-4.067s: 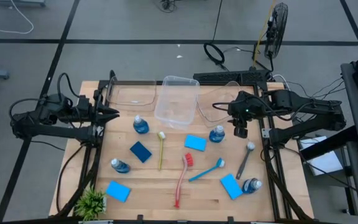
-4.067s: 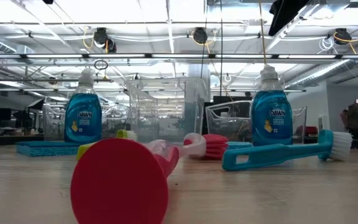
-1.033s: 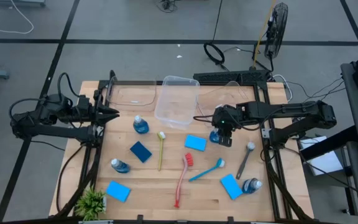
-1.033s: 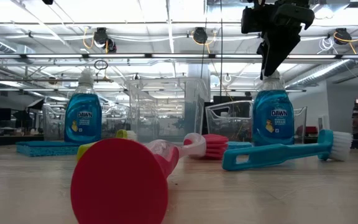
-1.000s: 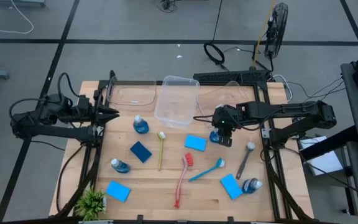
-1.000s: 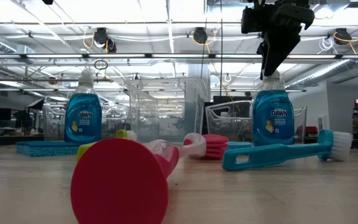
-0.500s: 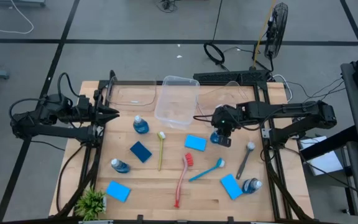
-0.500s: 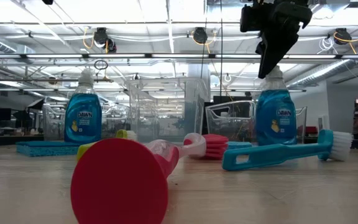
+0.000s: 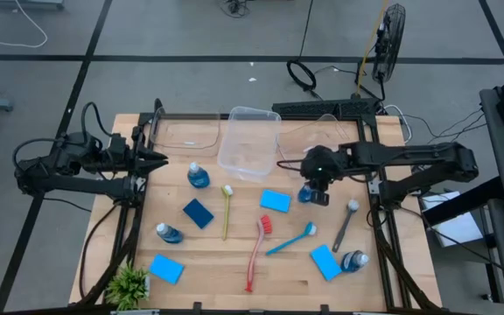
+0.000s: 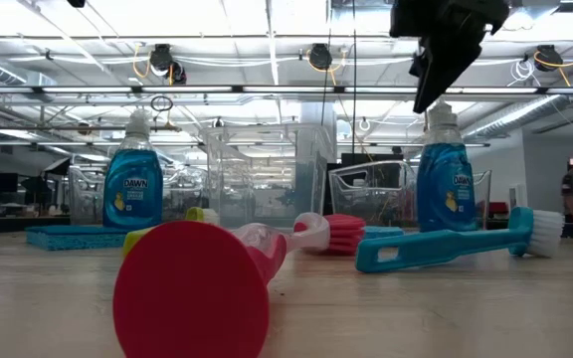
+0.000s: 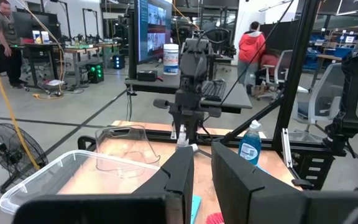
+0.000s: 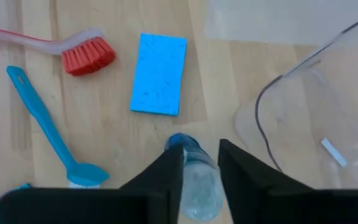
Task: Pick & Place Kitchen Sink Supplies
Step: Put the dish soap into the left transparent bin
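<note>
Step in hand: grasping a soap bottle near the desk's right edge, just in front of the right-hand clear tub. Right gripper sits directly over it; the wrist view shows the pale cap between the fingers, jaws partly apart, flanking the neck, grip not clearly firm. Bottle stands on the desk. Next move likely needs a full squeeze, then a straight lift toward a tub. Left gripper waits at the left edge, jaws narrowly apart, holding nothing.
</note>
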`<state>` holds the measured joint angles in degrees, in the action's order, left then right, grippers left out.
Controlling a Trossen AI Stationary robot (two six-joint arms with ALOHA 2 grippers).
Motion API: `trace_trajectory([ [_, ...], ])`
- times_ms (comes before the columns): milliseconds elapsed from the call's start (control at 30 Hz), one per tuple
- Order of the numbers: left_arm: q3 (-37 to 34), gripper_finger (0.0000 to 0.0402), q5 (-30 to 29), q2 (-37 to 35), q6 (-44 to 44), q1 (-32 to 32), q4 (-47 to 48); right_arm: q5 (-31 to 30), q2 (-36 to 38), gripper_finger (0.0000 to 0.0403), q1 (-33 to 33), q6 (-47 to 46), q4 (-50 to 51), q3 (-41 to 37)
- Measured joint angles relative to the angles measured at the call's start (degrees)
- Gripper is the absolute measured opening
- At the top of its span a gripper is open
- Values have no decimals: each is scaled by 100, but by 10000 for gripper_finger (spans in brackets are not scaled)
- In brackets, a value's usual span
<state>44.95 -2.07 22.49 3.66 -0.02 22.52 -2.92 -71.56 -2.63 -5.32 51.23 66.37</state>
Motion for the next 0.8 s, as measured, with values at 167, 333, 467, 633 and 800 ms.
trace_trajectory([
  [167, 0, 63, 0, 1, 0, -1, 0, 0, 254, 163, 8, 0, 176, 0],
  [333, 0, 63, 0, -1, 2, 1, 0, -8, 277, 212, 13, -137, 590, 0],
  [467, 0, 63, -1, 1, 0, 1, 0, -22, 278, 245, 13, -111, 552, -18],
  [633, 0, 63, -104, 1, 2, 1, 0, -21, 278, 267, 13, -107, 381, -209],
  [800, 0, 62, -107, 1, 2, 1, 0, -2, 271, 269, 11, -136, 195, -613],
])
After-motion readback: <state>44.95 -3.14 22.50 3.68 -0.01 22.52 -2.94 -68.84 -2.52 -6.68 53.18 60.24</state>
